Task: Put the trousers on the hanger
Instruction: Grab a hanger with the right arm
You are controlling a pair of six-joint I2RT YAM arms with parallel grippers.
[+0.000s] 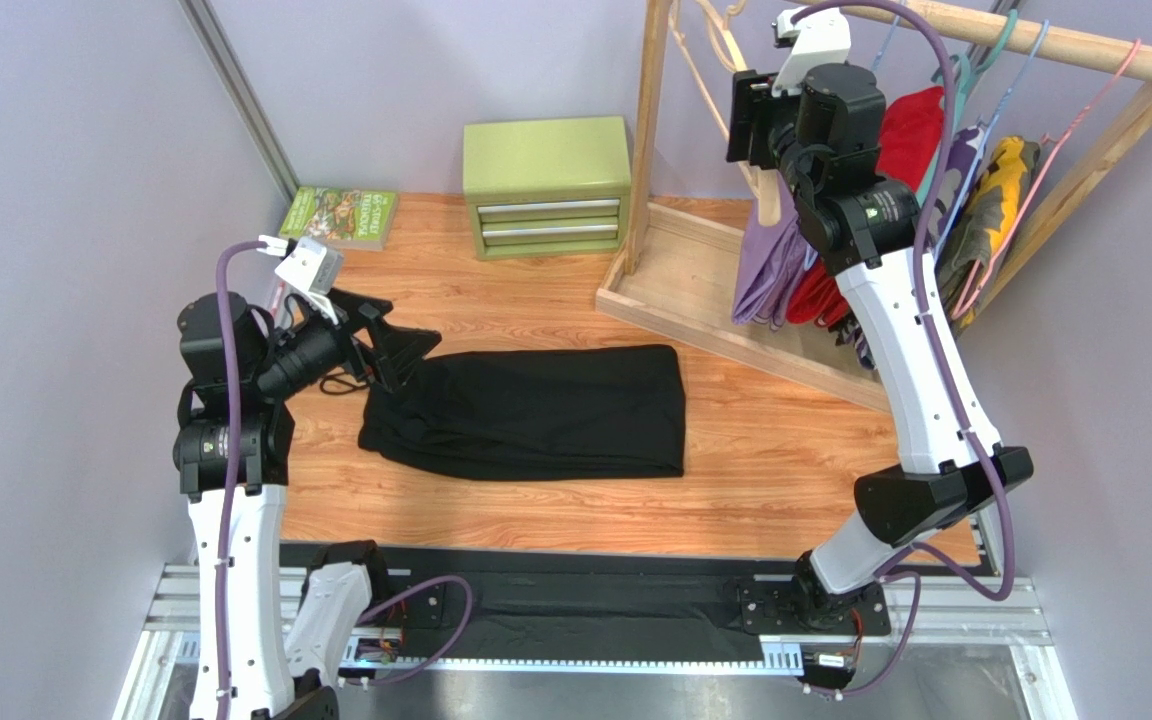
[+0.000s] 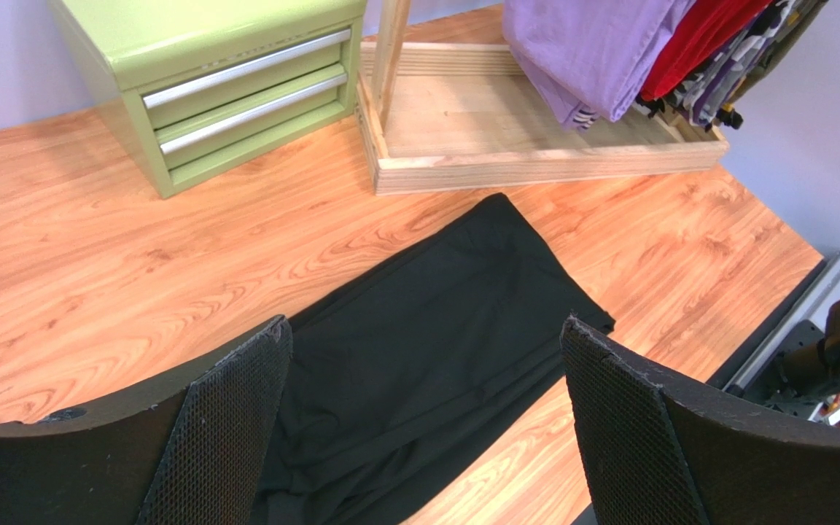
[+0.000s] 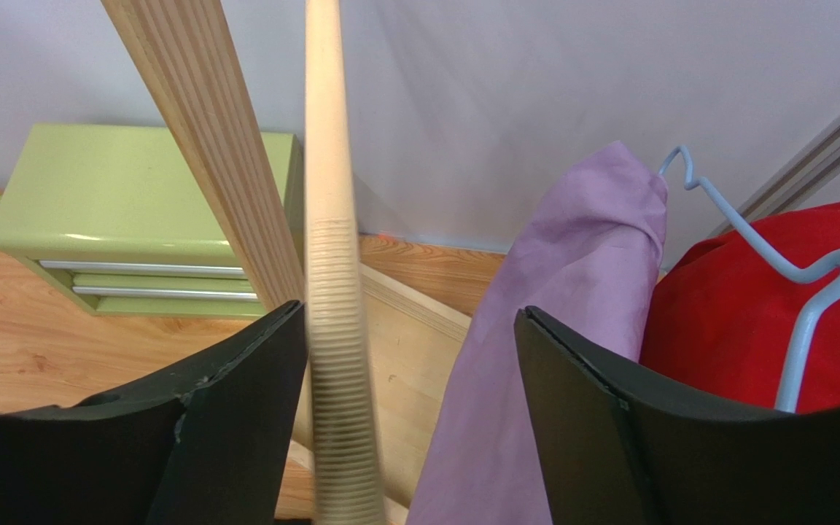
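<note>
The black trousers (image 1: 530,408) lie flat, folded lengthwise, in the middle of the wooden table; they also show in the left wrist view (image 2: 435,328). My left gripper (image 1: 405,338) is open and empty, high above their left end, with its jaws spread over the cloth (image 2: 422,328). The pale beige wooden hanger (image 1: 705,75) hangs at the left end of the clothes rack. My right gripper (image 1: 748,128) is raised at it and open (image 3: 410,310). The hanger's ridged bar (image 3: 337,328) stands between the jaws, close beside the left finger (image 3: 238,416), not clamped.
A green drawer chest (image 1: 548,183) and a book (image 1: 339,215) stand at the back. The wooden rack with its base tray (image 1: 717,300) and top rail (image 1: 1048,38) holds purple (image 3: 567,306) and red (image 3: 742,317) garments on thin hangers (image 3: 808,284). A rack post (image 3: 216,142) is left of the hanger.
</note>
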